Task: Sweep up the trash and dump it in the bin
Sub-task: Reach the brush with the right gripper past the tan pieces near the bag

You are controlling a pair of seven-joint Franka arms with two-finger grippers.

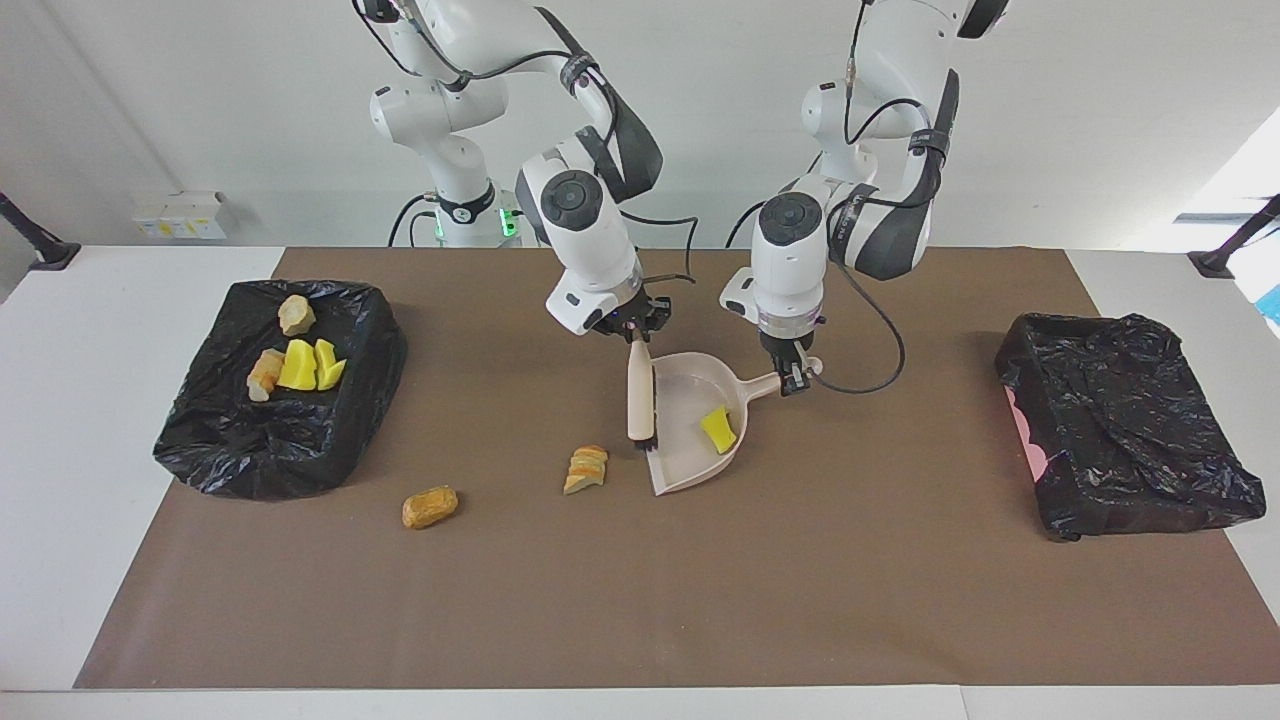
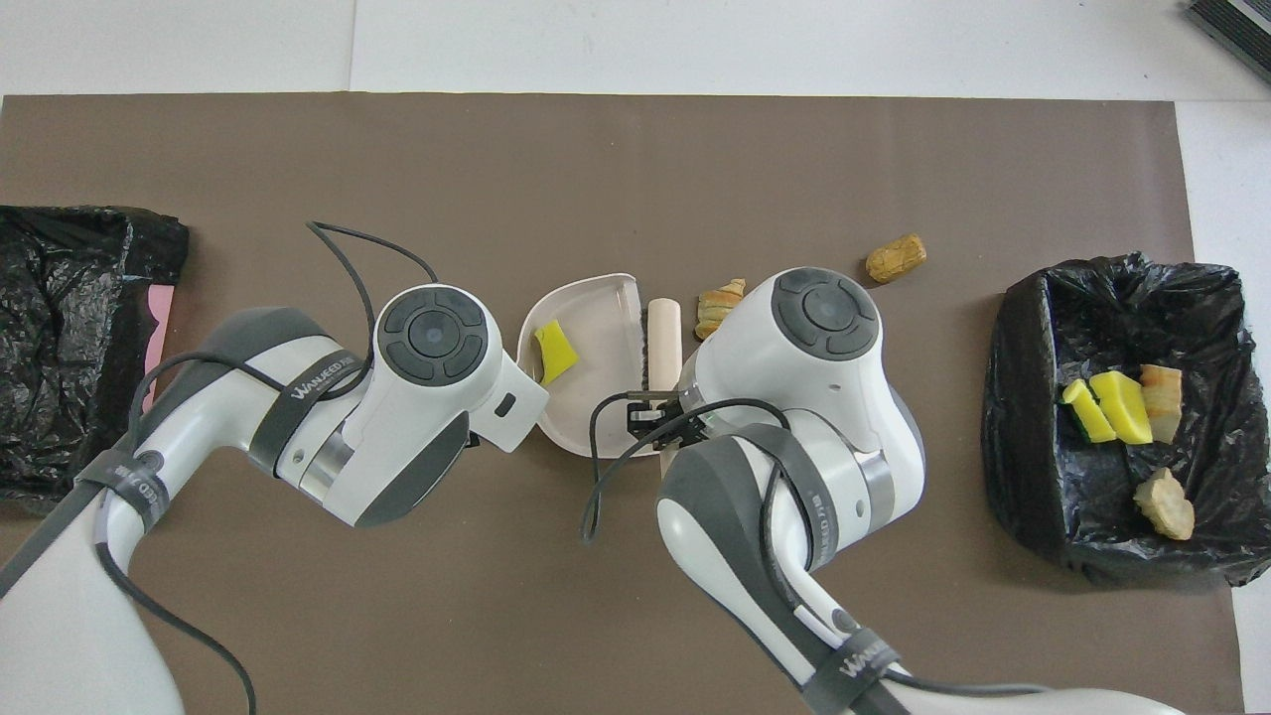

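Beige brush [image 1: 640,400] clamped: right gripper [image 1: 632,335] | dustpan [image 1: 690,430] handle clamped: left gripper [image 1: 795,378]

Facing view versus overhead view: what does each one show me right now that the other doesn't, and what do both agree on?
Only the facing view shows the left gripper shut on the dustpan handle and the right gripper shut on the brush; overhead, the wrists cover both grips.

Only the overhead view shows the green face on a sponge piece in the bin at the right arm's end.

Both show a yellow sponge piece in the dustpan, the brush at its mouth, and two bread chunks on the mat.
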